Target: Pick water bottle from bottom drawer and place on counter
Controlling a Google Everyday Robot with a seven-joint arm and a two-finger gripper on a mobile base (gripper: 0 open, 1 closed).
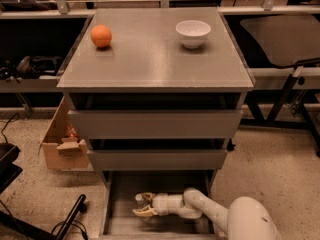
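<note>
- Water bottle (138, 198) lies in the open bottom drawer (117, 221), white cap just beside your gripper (143, 205).
- Your arm (202, 207) reaches in low from the right, fingers (143, 213) spread apart.

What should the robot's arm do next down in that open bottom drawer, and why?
Probably close the gripper on the water bottle. The gripper is down inside the open bottom drawer, its fingers apart, with the bottle's white cap right beside them. The bottle is not yet lifted, and the counter so far holds an orange and a white bowl.
</note>
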